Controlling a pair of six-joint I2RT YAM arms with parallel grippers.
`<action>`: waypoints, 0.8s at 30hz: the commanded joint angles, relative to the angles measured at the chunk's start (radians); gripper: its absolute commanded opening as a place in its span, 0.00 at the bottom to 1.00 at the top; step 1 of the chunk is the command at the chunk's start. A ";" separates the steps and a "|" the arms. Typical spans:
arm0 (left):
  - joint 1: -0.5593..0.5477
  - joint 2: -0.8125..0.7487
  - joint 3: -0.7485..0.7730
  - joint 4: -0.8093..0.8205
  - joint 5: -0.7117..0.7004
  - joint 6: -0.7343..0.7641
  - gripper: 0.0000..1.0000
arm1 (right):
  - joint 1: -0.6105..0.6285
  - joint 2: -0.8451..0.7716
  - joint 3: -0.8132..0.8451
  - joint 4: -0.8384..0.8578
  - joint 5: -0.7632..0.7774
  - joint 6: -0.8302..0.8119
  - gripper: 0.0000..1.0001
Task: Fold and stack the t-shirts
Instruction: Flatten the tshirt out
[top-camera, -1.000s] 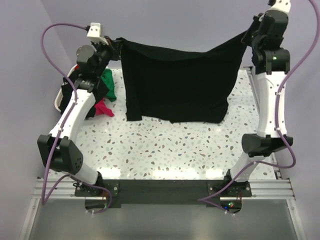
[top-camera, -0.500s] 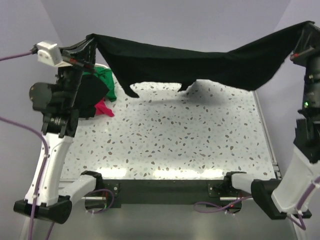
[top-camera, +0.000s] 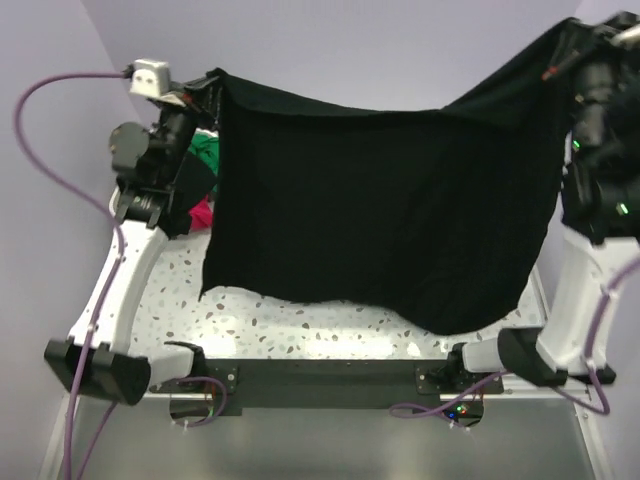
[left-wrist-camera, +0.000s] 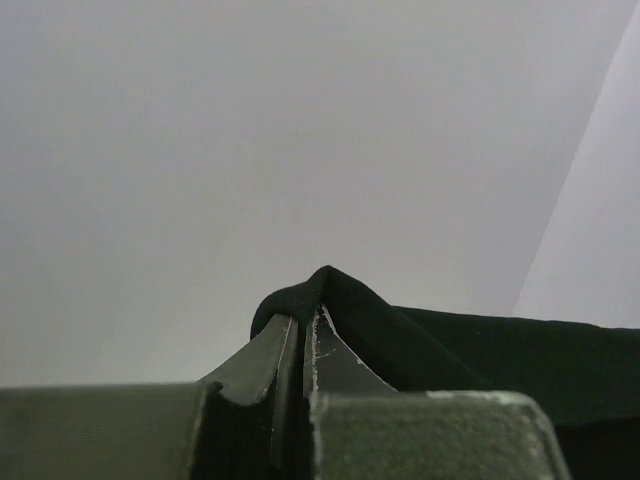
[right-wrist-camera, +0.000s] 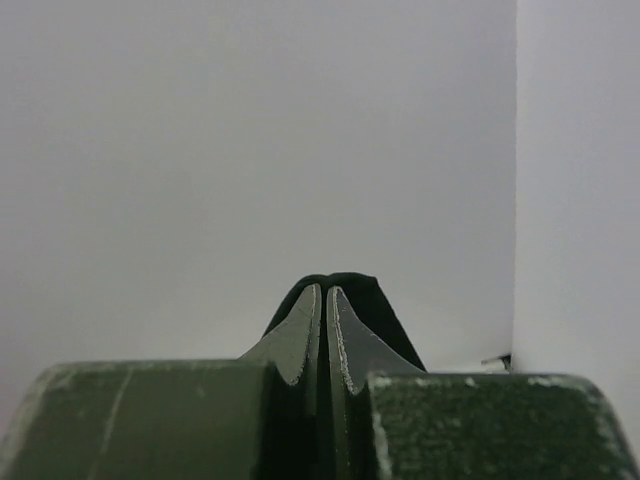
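Black t-shirt in end effector

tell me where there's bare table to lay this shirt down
Bare table shows in the near strip between the hem of the black t-shirt and the arm bases. Far left is crowded with the green shirt and red shirt; the rest is hidden.

table: white speckled top, only near strip and left margin in view | far-left: bunched green t-shirt | just nearer: crumpled red t-shirt | both partly hidden
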 joint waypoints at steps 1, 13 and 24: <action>0.009 0.091 0.020 -0.004 -0.017 0.007 0.00 | -0.005 0.131 0.017 0.016 0.037 -0.024 0.00; 0.009 0.052 -0.023 0.007 0.043 -0.020 0.00 | -0.004 0.099 0.038 0.007 0.040 -0.047 0.00; 0.009 -0.235 -0.037 -0.059 0.050 0.032 0.00 | -0.005 -0.140 -0.004 0.039 0.008 -0.062 0.00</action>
